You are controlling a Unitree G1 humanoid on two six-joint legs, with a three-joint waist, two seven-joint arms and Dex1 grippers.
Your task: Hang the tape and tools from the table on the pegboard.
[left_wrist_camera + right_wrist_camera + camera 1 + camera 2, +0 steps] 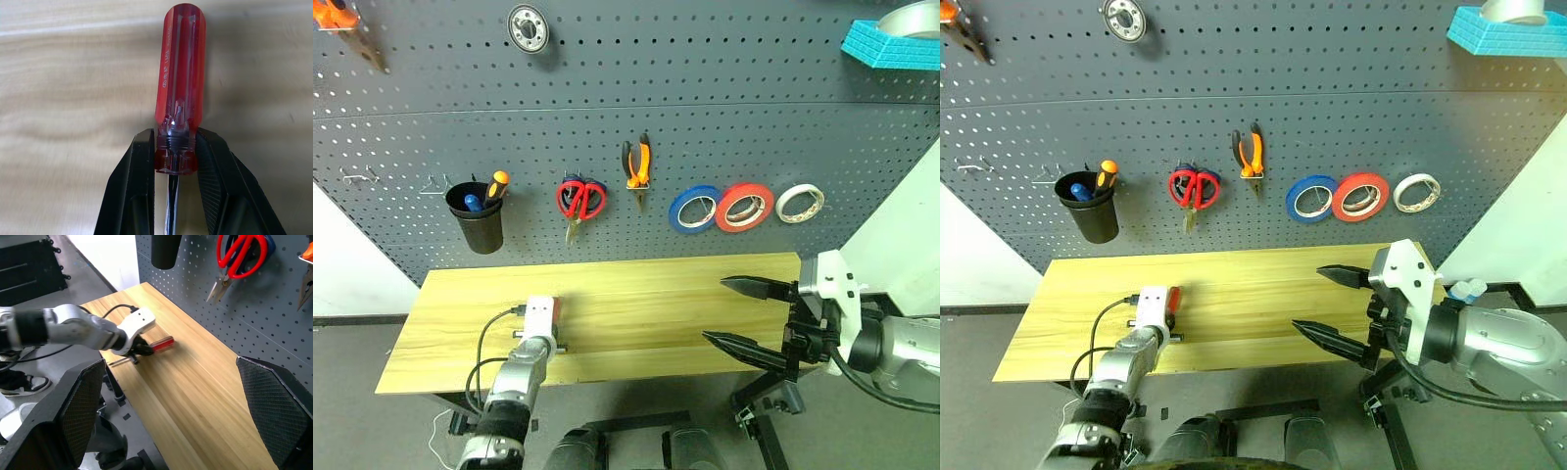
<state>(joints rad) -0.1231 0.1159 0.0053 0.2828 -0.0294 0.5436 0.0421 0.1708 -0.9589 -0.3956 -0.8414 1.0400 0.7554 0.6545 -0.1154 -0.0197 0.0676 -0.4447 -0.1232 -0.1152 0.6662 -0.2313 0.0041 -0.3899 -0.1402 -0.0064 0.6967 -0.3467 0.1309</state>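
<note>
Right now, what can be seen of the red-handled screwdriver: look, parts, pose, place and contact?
The screwdriver has a translucent red, fluted plastic-looking handle with a rounded end and a slim shiny metal shaft. The left gripper is shut on the collar end of the handle, where the shaft starts, one black ribbed finger on each side. It is over the table, near the front left part; whether it rests on the wood or is lifted clear cannot be told. Nothing else touches it.

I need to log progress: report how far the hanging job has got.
Done: red tape roll, red-handled scissors and pliers hang on the pegboard. In hand: the left gripper is shut on the red-handled screwdriver over the table. Left: hanging that screwdriver. The right gripper is open, holding nothing.
</note>
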